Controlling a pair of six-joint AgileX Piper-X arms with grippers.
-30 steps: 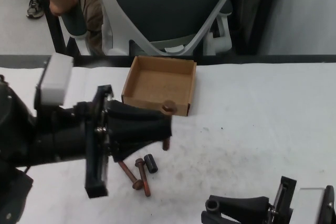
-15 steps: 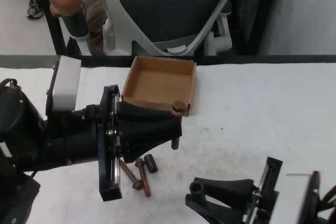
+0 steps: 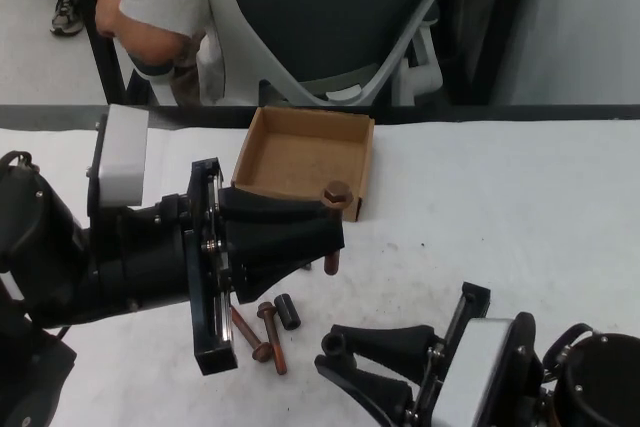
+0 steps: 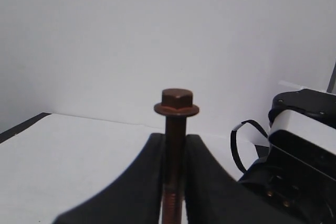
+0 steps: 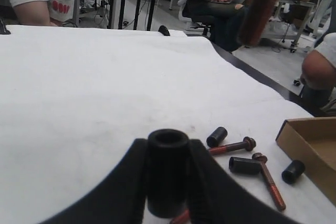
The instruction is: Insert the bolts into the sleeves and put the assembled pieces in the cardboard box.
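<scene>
Copper-brown bolt (image 4: 176, 109), head up, is pinched in your left jaws just before the box (image 3: 305, 157); right jaws pinch the sleeve (image 5: 168, 174) farther out. Line bore under thread, then lower gently.

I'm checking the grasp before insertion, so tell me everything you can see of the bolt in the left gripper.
The bolt looks like reddish-brown metal: a hexagonal head over a round flange, a shank threaded low down. It stands upright, head up, clamped at mid-shank by the left gripper, its head and lower end free. In the high view it is held off the white bench, near the cardboard box's front wall.
</scene>
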